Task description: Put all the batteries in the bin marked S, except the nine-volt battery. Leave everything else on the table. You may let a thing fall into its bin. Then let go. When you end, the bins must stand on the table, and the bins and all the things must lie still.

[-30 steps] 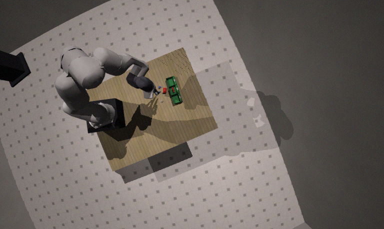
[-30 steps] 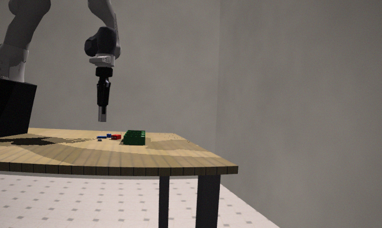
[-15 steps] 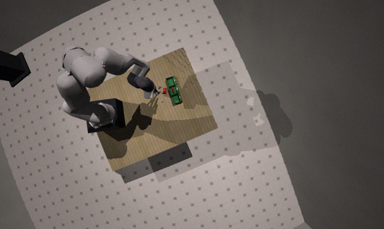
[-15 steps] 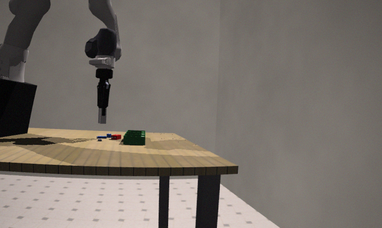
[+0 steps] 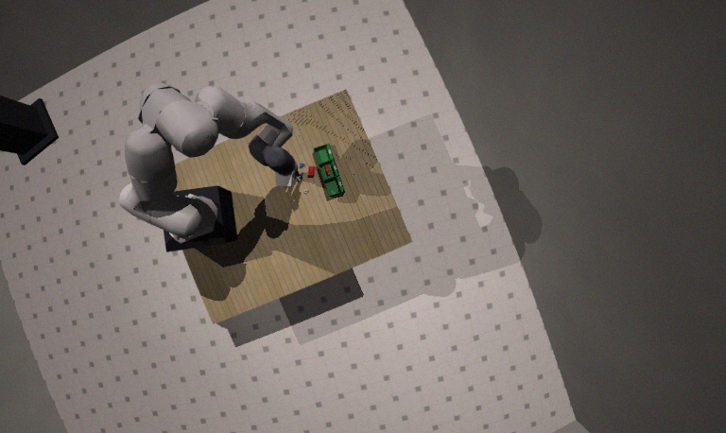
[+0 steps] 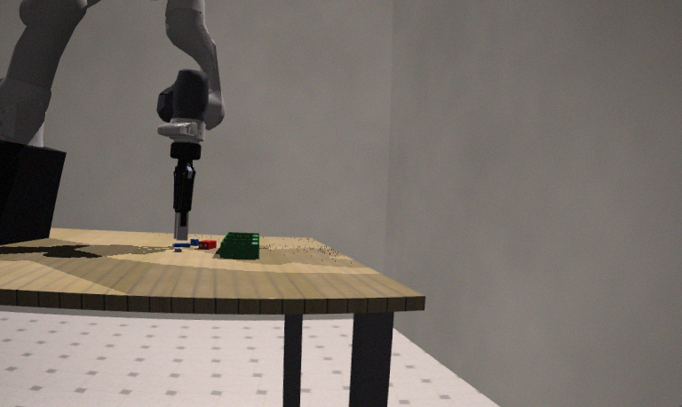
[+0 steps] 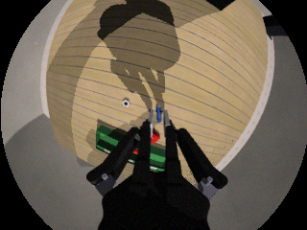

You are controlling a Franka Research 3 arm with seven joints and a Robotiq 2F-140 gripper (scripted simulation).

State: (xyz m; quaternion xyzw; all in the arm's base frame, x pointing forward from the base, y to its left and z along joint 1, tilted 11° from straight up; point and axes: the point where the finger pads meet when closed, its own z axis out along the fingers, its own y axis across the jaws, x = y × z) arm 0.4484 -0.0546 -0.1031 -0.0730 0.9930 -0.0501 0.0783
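My gripper [image 6: 180,233] points straight down, its tips a little above the table, over a slim blue battery [image 6: 180,244] that lies flat. In the wrist view the fingers stand a narrow gap apart with the blue battery [image 7: 157,113] showing between the tips; nothing is held. The green bin [image 6: 240,245] with several compartments stands to the right, and from above [image 5: 328,170] a red thing lies inside it. A red block [image 6: 207,243] and a small blue thing [image 6: 194,241] lie between gripper and bin. A tiny grey round thing [image 7: 127,103] lies apart on the wood.
The arm's black base block [image 5: 200,216] stands at the table's near-left side. The table edge [image 6: 210,302] runs along the front. I cannot read any bin mark from these views.
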